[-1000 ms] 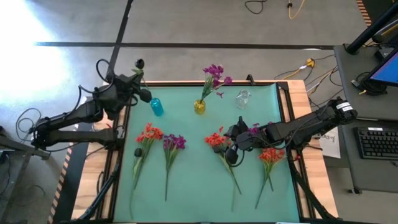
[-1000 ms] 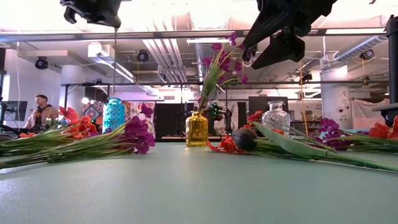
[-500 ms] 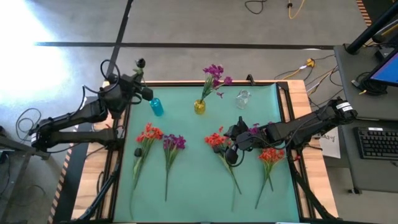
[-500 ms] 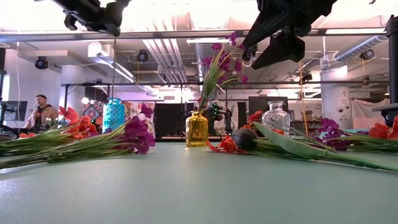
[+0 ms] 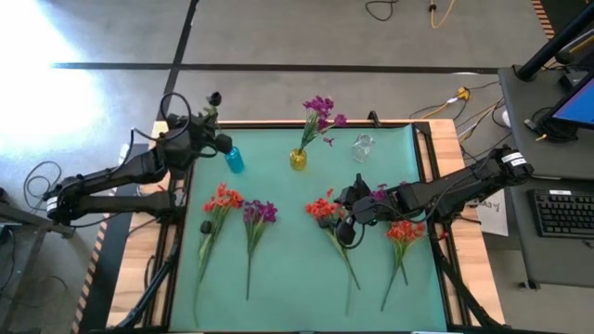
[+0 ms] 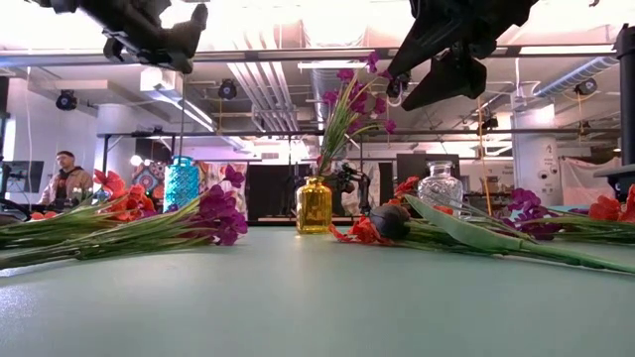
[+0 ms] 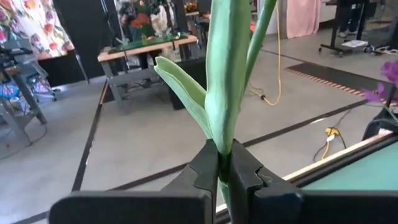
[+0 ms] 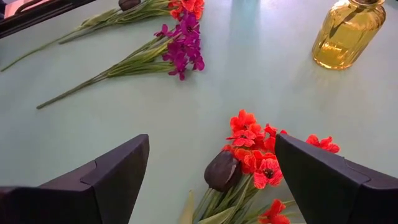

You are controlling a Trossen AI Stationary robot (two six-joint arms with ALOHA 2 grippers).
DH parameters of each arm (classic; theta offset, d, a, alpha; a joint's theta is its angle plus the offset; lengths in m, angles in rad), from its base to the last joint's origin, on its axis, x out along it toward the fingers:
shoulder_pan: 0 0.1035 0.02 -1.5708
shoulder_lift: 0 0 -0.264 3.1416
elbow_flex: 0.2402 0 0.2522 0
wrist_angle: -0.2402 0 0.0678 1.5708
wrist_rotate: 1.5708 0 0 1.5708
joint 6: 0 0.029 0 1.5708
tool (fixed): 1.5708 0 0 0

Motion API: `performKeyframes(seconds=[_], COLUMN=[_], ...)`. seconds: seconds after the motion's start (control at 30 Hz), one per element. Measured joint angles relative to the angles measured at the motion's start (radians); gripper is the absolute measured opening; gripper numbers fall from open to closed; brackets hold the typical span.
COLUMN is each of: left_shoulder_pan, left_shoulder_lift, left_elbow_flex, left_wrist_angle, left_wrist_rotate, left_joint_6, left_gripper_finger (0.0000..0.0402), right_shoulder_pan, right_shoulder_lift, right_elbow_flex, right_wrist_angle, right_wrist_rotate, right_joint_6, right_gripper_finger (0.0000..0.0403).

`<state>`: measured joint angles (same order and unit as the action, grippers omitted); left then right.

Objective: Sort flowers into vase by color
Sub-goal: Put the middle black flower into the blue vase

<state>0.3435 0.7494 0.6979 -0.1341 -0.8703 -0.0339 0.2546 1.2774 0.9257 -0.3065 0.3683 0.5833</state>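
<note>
Flowers are lying in loose bunches across the green table (image 5: 306, 269) in the high view, stems running toward the near edge, while the left gripper (image 5: 206, 119) is hovering off the far left corner, just beside the blue vase (image 5: 233, 159), carrying a dark-budded flower (image 5: 213, 96) whose bud is pointing away from the table; the yellow vase (image 5: 298, 159) is already holding purple blooms and the clear vase (image 5: 362, 147) is standing empty. Over the middle of the table the right gripper (image 5: 349, 215) is waiting above an orange-red flower (image 5: 322, 209). Seen from the low view, both grippers are hanging well above the table, with the blue vase (image 6: 182, 183) standing below the left one. Through the left wrist view, the fingers (image 7: 208, 167) are pinching a green stem (image 7: 225, 74) shut between them, its long axis rising straight out past the fingertips. Through the right wrist view, the fingers (image 8: 118, 168) are standing wide apart with nothing between them, and a dark bud (image 8: 221, 170) with orange-red blooms is lying just ahead of the gap. Judging by this, the left arm is the nearer to the blue vase, and the stem's lower end must be tipped down into its mouth.
</note>
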Motion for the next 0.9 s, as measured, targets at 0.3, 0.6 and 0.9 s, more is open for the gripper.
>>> performKeyframes(seconds=[0.3, 0.6, 0.9], left_shoulder_pan=[0.000, 0.000, -0.002], left_shoulder_lift=[0.002, 0.002, -0.010], left_elbow_flex=[0.004, 0.006, 0.006], left_wrist_angle=[-0.088, -0.139, -0.213], left_wrist_rotate=[0.071, 0.130, 0.190], left_joint_6=[-0.074, -0.128, -0.149], left_gripper_finger=[0.0019, 0.0110, 0.0188], right_shoulder_pan=[0.000, 0.000, 0.000], right_shoulder_lift=[0.000, 0.000, 0.000], right_elbow_flex=[-0.001, -0.001, -0.002], right_wrist_angle=[0.000, 0.000, 0.000], right_wrist_rotate=[0.019, 0.035, 0.034], right_joint_6=[-0.003, -0.006, -0.002], right_gripper_finger=[0.0341, 0.0341, 0.0341])
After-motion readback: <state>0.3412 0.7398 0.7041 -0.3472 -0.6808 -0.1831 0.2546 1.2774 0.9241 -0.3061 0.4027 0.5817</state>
